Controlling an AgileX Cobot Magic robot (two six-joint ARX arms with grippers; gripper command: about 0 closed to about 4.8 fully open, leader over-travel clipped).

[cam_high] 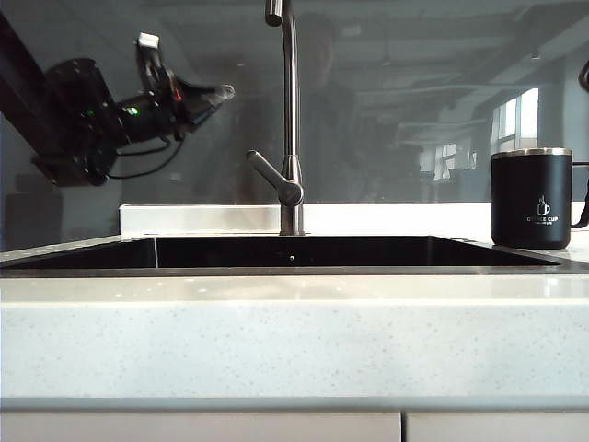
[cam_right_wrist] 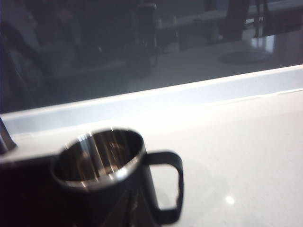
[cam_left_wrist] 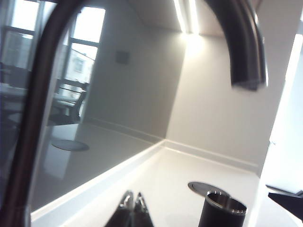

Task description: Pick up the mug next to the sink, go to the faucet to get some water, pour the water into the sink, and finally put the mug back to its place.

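Counter: speckled white stone countertop (cam_high: 276, 341)
Set in it: sink (cam_high: 83, 258), faucet (cam_high: 291, 120) behind
Standing on it: mug (cam_high: 531, 198), right of sink

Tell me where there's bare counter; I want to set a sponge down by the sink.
Free: the front countertop strip before the sink, and the back ledge left of the faucet. Crowded: the right corner, where the mug stands. The shut left gripper hangs high left.

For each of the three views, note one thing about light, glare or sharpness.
Exterior view: sharp; glass backsplash mirrors windows behind the mug and faucet. Left wrist view: ceiling strips and right edge blown out; faucet spout soft above the shut left tool. Right wrist view: mug blurred, countertop overexposed.
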